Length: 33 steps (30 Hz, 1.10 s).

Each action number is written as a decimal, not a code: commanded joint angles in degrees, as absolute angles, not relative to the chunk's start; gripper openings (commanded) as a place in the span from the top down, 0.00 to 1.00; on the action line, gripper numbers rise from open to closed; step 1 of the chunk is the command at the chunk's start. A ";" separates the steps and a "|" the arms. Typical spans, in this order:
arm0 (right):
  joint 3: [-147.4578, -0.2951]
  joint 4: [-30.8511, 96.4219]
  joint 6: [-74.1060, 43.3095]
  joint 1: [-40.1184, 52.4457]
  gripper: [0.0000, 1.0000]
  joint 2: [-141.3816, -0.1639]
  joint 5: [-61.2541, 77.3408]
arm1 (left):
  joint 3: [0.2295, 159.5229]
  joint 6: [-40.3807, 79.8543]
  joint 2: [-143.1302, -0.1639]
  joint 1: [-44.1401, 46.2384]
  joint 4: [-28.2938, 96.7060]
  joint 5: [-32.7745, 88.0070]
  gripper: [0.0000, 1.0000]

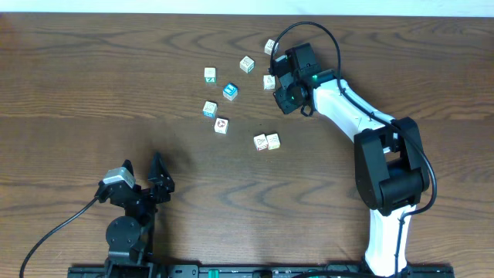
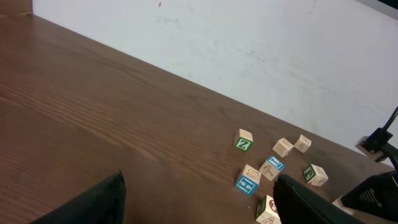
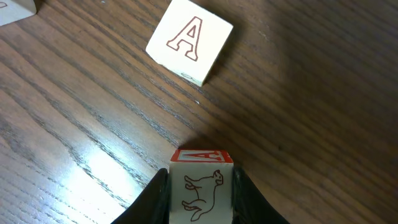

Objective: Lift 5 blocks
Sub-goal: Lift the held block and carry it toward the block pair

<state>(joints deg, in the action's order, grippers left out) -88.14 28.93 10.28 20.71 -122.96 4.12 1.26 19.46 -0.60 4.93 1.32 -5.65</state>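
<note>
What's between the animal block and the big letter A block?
Nothing but bare wooden table lies between the animal block and the letter A block, as the right wrist view shows.

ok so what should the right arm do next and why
Probably lift straight up, slowly. The right gripper hugs both sides of the animal block, which sits on the table, so the grip looks made. The A block lies ahead and apart, so a vertical rise should miss it.

White right arm (image 1: 340,100), black joints (image 1: 390,174), black right end effector (image 3: 200,180), looped black cable (image 1: 307,24).
</note>
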 commanded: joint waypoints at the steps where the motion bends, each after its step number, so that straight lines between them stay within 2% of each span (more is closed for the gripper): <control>1: -88.79 29.06 7.20 19.99 0.90 -123.48 4.12 | 0.23 18.92 -0.23 4.67 3.75 -5.98 0.24; 12: -88.84 30.28 4.75 20.01 0.89 -119.46 4.58 | 0.23 18.94 -0.23 4.67 3.75 -5.98 0.23; 20: -88.84 35.73 4.21 19.79 0.93 -108.97 4.54 | 0.23 18.92 -0.23 4.67 3.75 -5.98 0.23; 25: -88.82 42.50 2.20 19.05 0.98 -101.12 0.97 | 0.23 18.94 -0.23 4.67 3.75 -5.98 0.23; 33: -88.36 60.82 -3.38 17.45 0.99 -88.07 -5.98 | 0.23 18.92 -0.23 4.67 3.75 -5.98 0.23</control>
<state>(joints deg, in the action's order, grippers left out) -88.33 59.00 0.47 18.00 -92.31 -2.55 1.26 19.46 -0.60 4.93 1.32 -5.67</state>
